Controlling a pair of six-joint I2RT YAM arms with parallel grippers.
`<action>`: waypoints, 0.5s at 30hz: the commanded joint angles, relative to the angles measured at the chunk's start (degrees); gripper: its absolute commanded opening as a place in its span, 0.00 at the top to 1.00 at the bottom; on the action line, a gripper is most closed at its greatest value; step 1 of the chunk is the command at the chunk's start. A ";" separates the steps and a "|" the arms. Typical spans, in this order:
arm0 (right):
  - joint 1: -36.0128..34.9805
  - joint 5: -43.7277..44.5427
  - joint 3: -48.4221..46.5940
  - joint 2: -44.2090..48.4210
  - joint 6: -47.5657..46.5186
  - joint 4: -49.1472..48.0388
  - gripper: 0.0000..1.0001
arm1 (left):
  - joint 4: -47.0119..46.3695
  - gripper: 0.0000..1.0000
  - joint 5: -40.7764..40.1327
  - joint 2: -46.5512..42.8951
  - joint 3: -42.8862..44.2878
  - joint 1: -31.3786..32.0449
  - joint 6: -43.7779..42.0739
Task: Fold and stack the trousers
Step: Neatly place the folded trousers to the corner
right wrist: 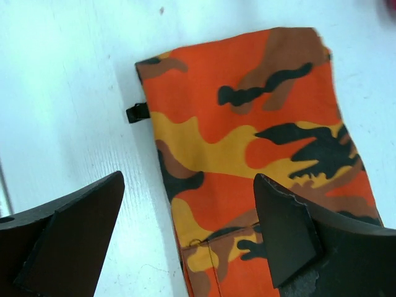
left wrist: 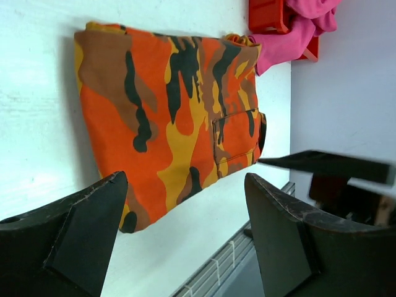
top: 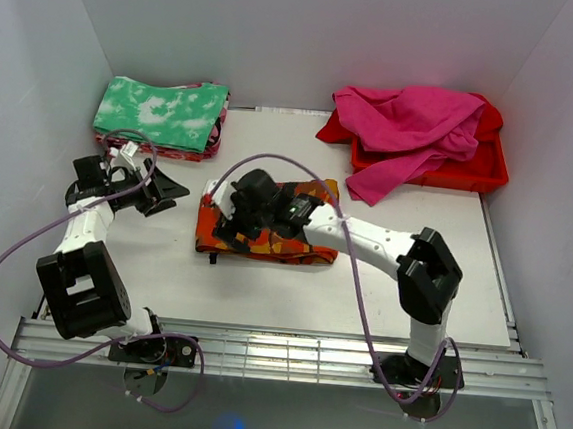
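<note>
Trousers (top: pixel 264 247): 1 pair, folded into a flat, roughly rectangular packet, lying near the middle of the table (top: pixel 388 198), well apart from every edge.

Right gripper (right wrist: pixel 189 179): hanging over the left end of the packet. Its jaws are standing wide apart and holding nothing. In the wrist view 1 finger is sitting over the cloth and the other over bare table, with the packet's edge running between them. The fingers are not touching the cloth.

Left gripper (left wrist: pixel 184 179): hovering over bare table just beside the packet's left end, apart from it and facing it. Its jaws are also spread wide, with nothing between them.

Count: 2 grippers, 1 pair of trousers, 1 green-and-white cloth (top: pixel 160 111), 1 red tray (top: pixel 471 175), 1 magenta garment (top: pixel 415 120).

Materials: the trousers are showing soft woven cloth in orange, yellow, brown and black camouflage, with 1 stitched patch pocket (left wrist: pixel 235 139) and 1 small black tab (right wrist: pixel 137 112) sticking out at an edge. The green-and-white cloth is lying folded at the far left corner. The tray is sitting at the far right corner, rigid and rectangular, and the magenta garment is spilling crumpled over its front rim.
</note>
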State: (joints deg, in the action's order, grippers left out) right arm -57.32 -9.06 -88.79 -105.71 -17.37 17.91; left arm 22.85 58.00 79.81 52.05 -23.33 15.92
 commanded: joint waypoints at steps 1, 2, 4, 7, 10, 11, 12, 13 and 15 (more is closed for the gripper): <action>-3.74 15.21 0.47 -3.88 -9.43 -0.25 0.10 | 4.66 0.12 -0.17 -1.85 -1.77 -1.54 -0.89; -4.55 16.34 0.29 -5.02 -10.14 -0.33 0.10 | 4.75 0.12 -0.25 -1.59 -2.13 -1.71 -0.81; -6.30 18.71 0.11 -8.19 -11.28 -0.68 0.10 | 4.75 0.13 0.19 -1.24 -3.01 -2.33 -0.98; -7.54 21.97 2.38 -11.35 -12.78 -5.15 0.06 | 4.48 0.13 0.10 -0.71 -4.50 -2.86 -1.42; -7.63 25.92 3.54 -14.34 -13.13 -9.21 0.06 | 3.60 0.12 -0.16 -1.23 -6.34 -3.39 -1.51; -7.72 26.28 3.54 -15.22 -13.13 -9.04 0.08 | 3.52 0.12 -0.34 -1.41 -6.78 -3.56 -1.51; -7.72 26.29 3.63 -16.10 -13.13 -9.03 0.11 | 3.34 0.13 -0.43 -1.85 -7.05 -3.91 -1.60; -7.72 25.33 4.24 -16.19 -13.22 -9.30 0.11 | 3.34 0.13 -1.04 -1.94 -7.57 -4.09 -1.60; -7.72 24.62 7.13 -15.67 -13.66 -10.61 0.12 | 2.73 0.12 -1.22 -2.12 -8.10 -4.26 -1.33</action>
State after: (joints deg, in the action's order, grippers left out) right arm -64.99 13.45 -84.79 -120.01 -29.52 9.65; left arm 26.70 57.01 79.81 44.71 -26.94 15.27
